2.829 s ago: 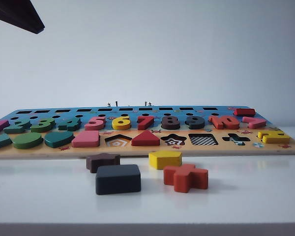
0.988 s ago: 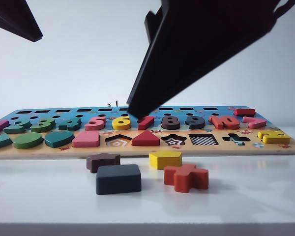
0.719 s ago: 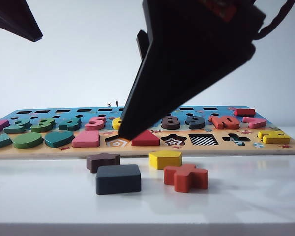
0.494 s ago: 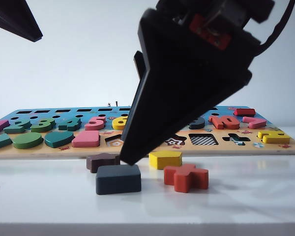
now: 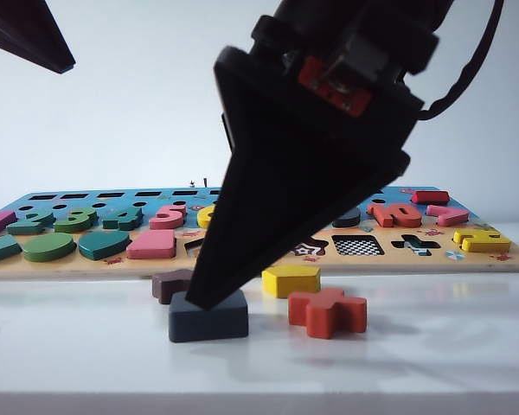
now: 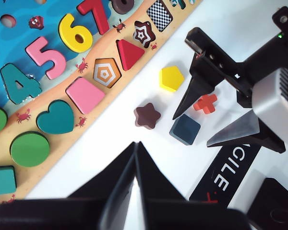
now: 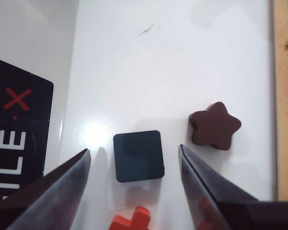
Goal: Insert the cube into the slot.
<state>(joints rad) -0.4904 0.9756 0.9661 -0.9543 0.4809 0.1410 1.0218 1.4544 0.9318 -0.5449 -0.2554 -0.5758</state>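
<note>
The cube (image 7: 138,155) lies flat on the white desk (image 7: 182,62) between the wide-spread fingers of the right gripper (image 7: 134,191), the brown star (image 7: 214,125) just outside them and clear of their closing; the left gripper (image 6: 134,158), fingers shut, is parked above the desk, pale wall behind.

Ext view's bright but backlit for me: right gripper (image 5: 209,298) reads as near-black silhouette w/ soft edges, too close to focus. Soft shadows under the loose pieces on the table (image 5: 432,346). Right wrist cam: glare spot on table beside the cube (image 7: 138,155); finger edges blurred. Left wrist sharp, evenly lit.
</note>
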